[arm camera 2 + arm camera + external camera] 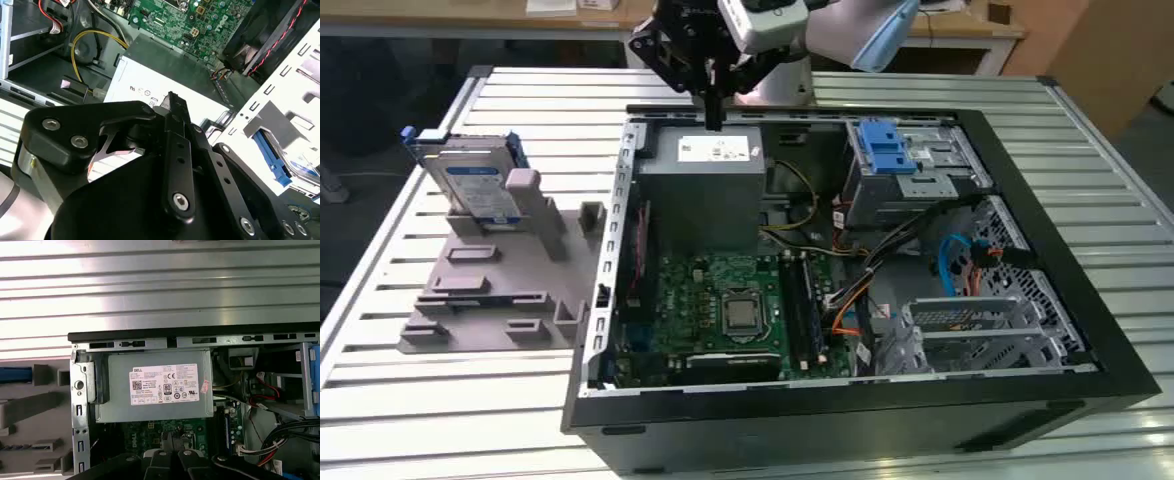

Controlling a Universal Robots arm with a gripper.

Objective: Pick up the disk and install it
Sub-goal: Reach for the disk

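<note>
Black claw (714,120) pinched closed, gripping nothing, just above grey metal power-supply box (703,165). Risk: a low traverse likely clips that box or the case rim. Open black computer case (854,395) holds the box and green motherboard (720,300). Grey plastic stand (494,300), well apart at exterior view's left, holds upright silver-grey blue-railed rectangular disk (474,185).

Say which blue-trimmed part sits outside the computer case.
The disk, upright in the grey stand at the exterior view's left; the blue-latched cage is inside the case.
</note>
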